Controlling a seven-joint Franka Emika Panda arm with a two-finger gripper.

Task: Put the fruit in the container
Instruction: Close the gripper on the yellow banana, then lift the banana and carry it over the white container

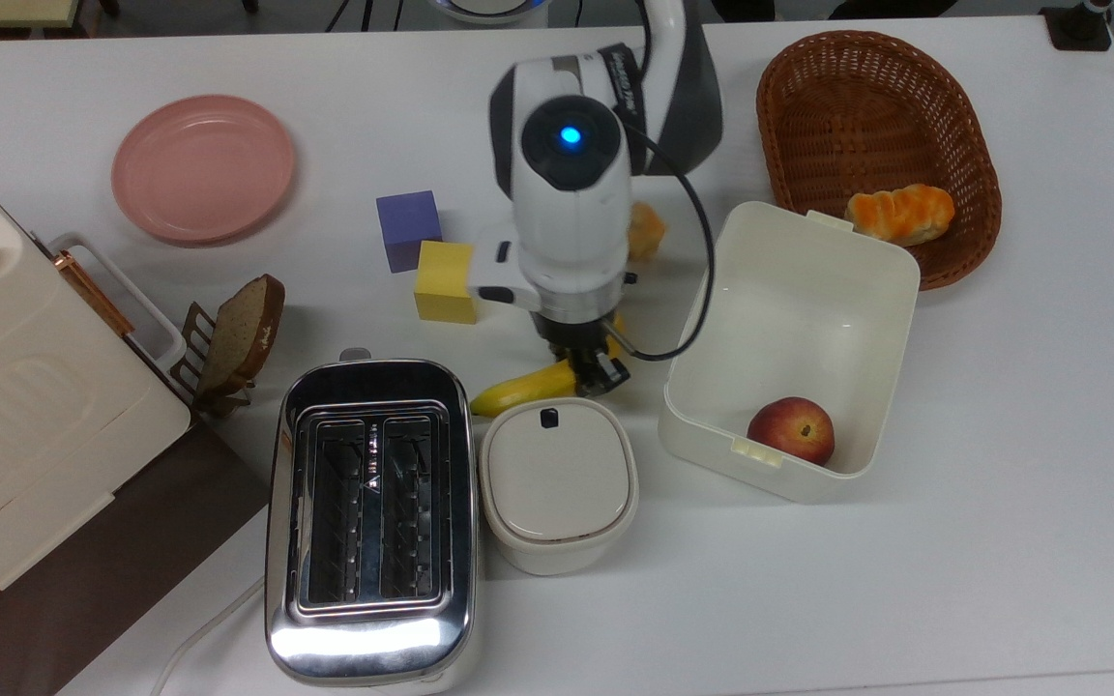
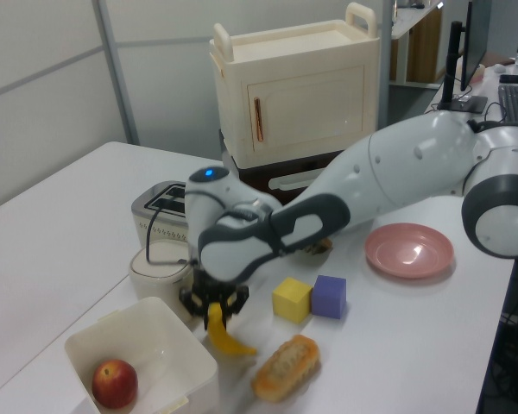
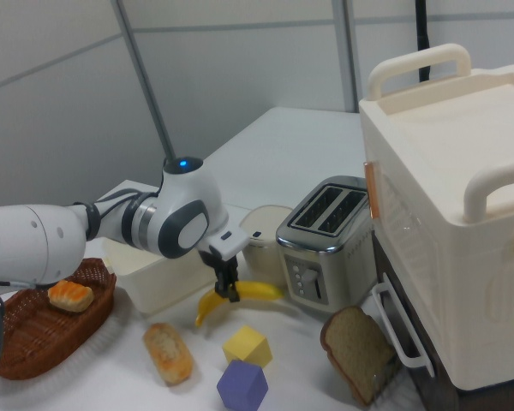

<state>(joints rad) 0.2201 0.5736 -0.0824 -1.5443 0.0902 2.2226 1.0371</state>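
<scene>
The gripper [image 1: 588,369] has its two fingers closed around the middle of the banana [image 1: 518,390], which still lies on the table [image 1: 1002,541] in the right view [image 3: 240,294], one end turned toward the front of the table and the other pointing at the toaster [image 3: 324,240]. In the left view the banana [image 2: 224,338] slopes down from the gripper [image 2: 214,304], its free end pointing toward the long crusty bread [image 2: 285,367] lying on the table just beyond it. To the gripper's right in the top view stands the cream-white container [image 1: 799,338], open, with a round red-yellow fruit [image 1: 791,430] resting in its near corner; the banana is outside it, beside its left wall. Just below the gripper in the top view sits the small lidded white box [image 1: 559,481], and the toaster [image 1: 368,517] stands left of that. Up and to the gripper's left are a yellow cube [image 1: 446,280] and a purple cube [image 1: 409,226], touching at a corner. Beyond the container, a brown wicker basket [image 1: 866,106] holds an orange bun [image 1: 900,213].
</scene>
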